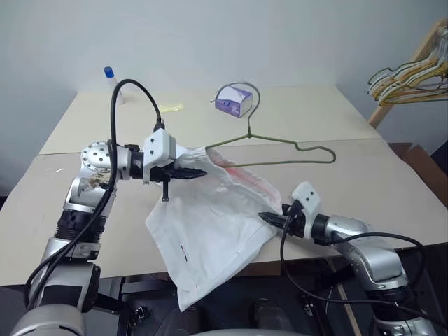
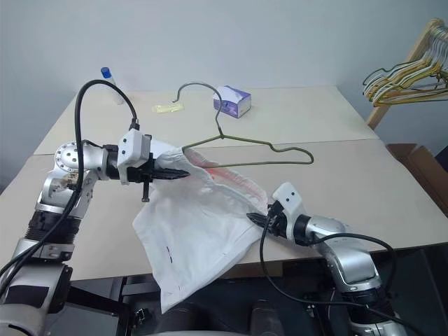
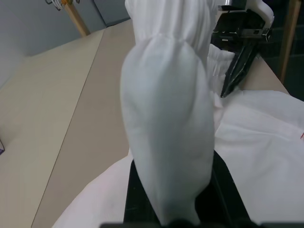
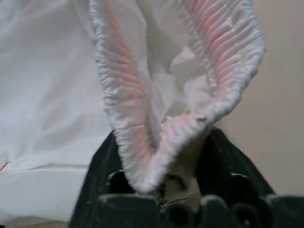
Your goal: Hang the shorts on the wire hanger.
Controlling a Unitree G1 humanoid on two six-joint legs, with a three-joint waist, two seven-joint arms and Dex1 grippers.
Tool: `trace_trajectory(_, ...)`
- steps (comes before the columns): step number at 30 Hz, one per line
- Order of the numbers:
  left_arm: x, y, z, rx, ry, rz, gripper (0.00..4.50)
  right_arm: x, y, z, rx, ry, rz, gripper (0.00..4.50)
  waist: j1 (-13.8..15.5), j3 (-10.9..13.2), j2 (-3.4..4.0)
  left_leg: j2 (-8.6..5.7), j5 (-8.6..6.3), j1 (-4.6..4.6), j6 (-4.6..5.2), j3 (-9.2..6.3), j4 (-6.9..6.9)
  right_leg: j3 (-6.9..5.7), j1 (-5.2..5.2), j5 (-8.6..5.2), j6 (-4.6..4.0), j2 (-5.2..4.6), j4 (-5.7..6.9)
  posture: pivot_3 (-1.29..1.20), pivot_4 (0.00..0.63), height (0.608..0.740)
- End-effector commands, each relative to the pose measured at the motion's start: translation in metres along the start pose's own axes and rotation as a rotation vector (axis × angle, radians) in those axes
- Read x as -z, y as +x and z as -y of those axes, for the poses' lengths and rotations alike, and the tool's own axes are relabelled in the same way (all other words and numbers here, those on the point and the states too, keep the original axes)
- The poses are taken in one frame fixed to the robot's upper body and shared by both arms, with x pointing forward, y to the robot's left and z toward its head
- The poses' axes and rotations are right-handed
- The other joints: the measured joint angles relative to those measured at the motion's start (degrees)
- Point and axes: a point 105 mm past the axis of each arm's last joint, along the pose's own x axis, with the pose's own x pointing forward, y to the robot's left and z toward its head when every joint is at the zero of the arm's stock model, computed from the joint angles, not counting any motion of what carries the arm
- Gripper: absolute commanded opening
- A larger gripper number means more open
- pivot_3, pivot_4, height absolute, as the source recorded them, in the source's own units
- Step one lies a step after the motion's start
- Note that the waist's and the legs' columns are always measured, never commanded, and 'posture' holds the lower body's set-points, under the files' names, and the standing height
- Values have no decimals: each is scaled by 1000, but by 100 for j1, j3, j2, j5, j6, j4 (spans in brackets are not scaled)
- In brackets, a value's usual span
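The white shorts (image 1: pixel 210 224) lie spread on the table's front, one leg drooping over the edge. My left gripper (image 1: pixel 199 171) is shut on the gathered waistband at its upper left end and holds that end off the table. My right gripper (image 1: pixel 269 218) is closing on the pink-tinted waistband (image 4: pixel 156 118) at its lower right end, the elastic folded between its fingers. The olive wire hanger (image 1: pixel 294 145) lies behind the shorts with its hook raised. Its left shoulder reaches the waistband by my left gripper. Whether it goes inside the cloth I cannot tell.
The beige table (image 1: pixel 364 189) has a seam across its middle. At the back stand a purple-white tissue box (image 1: pixel 234 100), a blue-capped bottle (image 1: pixel 110 80) and a small yellow item (image 1: pixel 170 107). A bunch of yellow and white hangers (image 1: pixel 409 77) hangs on a wooden rack at the right.
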Motion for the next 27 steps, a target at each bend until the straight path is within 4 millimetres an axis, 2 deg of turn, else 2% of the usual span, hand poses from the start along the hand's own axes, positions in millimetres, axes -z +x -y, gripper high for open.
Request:
trace_trajectory(1, -11, -13, -5, -35, 42, 17, 0, -10, -12, 14, 44, -14, 32, 665, 1, 0, 0, 0, 0, -1, 0, 0, 0, 0, -1, 0, 0, 0, 0, 78, 29, 740)
trace_trajectory(3, -8, -16, -3, -28, 41, -2, 0, -13, -17, 20, 58, 10, 42, 28, 1, 0, 0, 0, 0, 0, 0, 0, 0, 0, 0, 0, 0, 0, 0, 78, 29, 740)
trace_trajectory(9, 6, -28, 13, 57, 67, -85, 0, -24, -33, 35, 65, 18, 63, 28, -1, 0, 0, 2, 0, 3, 0, 1, -2, 1, 0, 0, 0, 0, 0, 81, 28, 740)
trace_trajectory(15, 17, -31, 8, 3, 73, -134, 0, -28, -45, 47, 77, -18, 44, 28, 31, 0, 0, 0, 0, 3, 0, 1, -2, 0, 1, 0, 0, -2, 0, 81, 29, 740)
trace_trajectory(27, 40, -38, 9, -31, 88, -265, 0, -38, -57, 53, 76, -73, 39, 28, 32, 0, 0, 1, -1, 1, 1, 2, -2, 1, 0, 0, 0, -2, 0, 83, 28, 740)
